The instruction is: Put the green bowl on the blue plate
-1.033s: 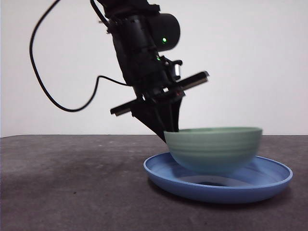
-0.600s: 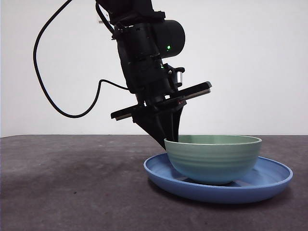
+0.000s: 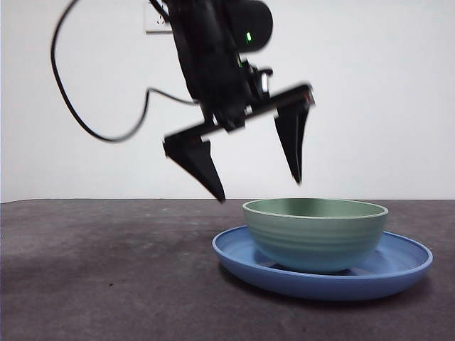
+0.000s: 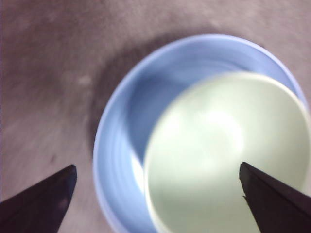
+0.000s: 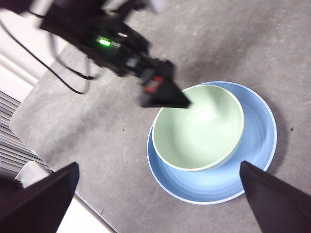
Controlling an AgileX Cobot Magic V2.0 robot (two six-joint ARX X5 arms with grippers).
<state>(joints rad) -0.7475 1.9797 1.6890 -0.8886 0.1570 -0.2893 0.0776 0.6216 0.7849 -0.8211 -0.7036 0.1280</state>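
Note:
The pale green bowl (image 3: 316,234) sits upright inside the blue plate (image 3: 398,266) on the dark table. My left gripper (image 3: 260,190) hangs just above the bowl's left rim, jaws wide open and empty, touching nothing. In the left wrist view the bowl (image 4: 223,155) and the plate (image 4: 121,145) lie below, between the spread jaws of the left gripper (image 4: 157,166). My right gripper (image 5: 159,164) is open and empty, high above the table. Its view shows the bowl (image 5: 199,126), the plate (image 5: 252,165) and the left gripper (image 5: 160,94) over the bowl's rim.
The left arm's black cable (image 3: 78,121) loops down at the left. The dark table surface (image 3: 106,270) stretches left of the plate. The table's edge and a white object (image 5: 29,174) show in the right wrist view.
The bowl came down to rest on the plate. The left gripper then opened, let go of the bowl's rim and rose above it.

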